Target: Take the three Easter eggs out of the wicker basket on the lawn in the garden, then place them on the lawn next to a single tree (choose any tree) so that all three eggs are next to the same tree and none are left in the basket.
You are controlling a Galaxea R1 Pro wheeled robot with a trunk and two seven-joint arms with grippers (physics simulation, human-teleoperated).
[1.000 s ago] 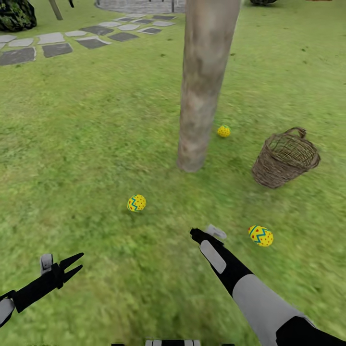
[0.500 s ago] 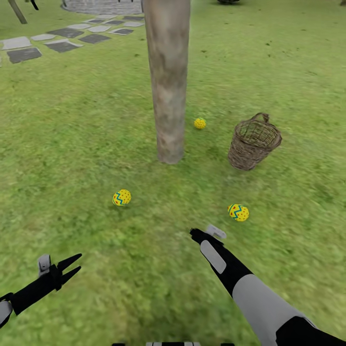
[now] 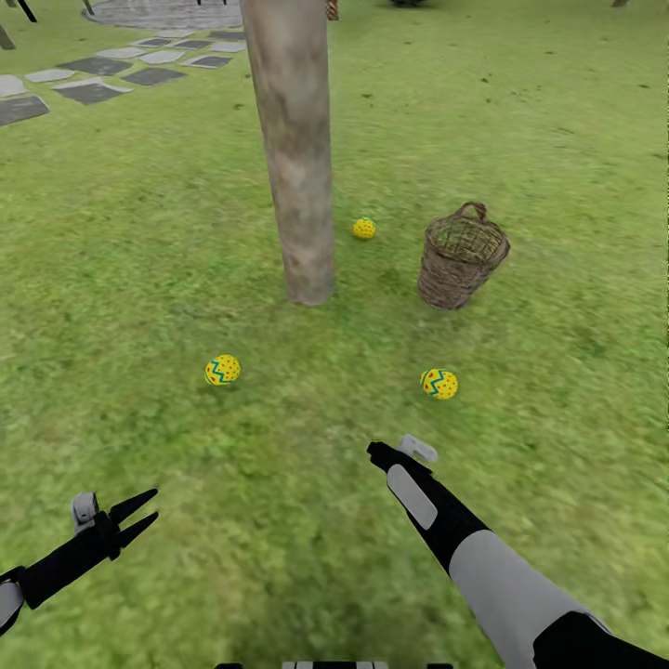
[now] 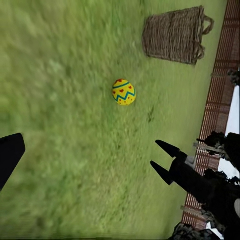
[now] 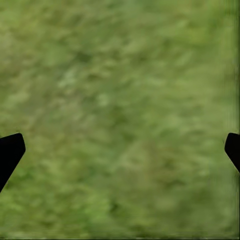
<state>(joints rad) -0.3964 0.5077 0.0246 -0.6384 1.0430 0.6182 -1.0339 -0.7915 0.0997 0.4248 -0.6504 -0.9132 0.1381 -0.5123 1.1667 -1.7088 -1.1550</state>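
Observation:
Three yellow patterned Easter eggs lie on the lawn (image 3: pixel 139 232) around the grey-brown tree trunk (image 3: pixel 297 158): one egg (image 3: pixel 363 228) just behind and right of the trunk, one egg (image 3: pixel 222 370) in front to the left, one egg (image 3: pixel 439 383) in front to the right, also seen as the egg (image 4: pixel 123 92). The wicker basket (image 3: pixel 460 255) stands slightly tilted right of the trunk, and I see no egg inside. My left gripper (image 3: pixel 139 516) hangs open low on the left. My right gripper (image 3: pixel 395 452) is open over bare grass, short of the right egg; its fingertips (image 5: pixel 10 150) stand wide apart.
Grey stepping stones (image 3: pixel 93 88) run across the far left toward a round paved patch (image 3: pixel 158 11). A brown slat fence (image 4: pixel 220 90) shows in the left wrist view beyond the basket (image 4: pixel 175 34). Open grass stretches on all sides of me.
The whole head view has shifted: the tree, eggs and basket have slid left and look farther away, so the camera has moved. Both arms hold the same pose.

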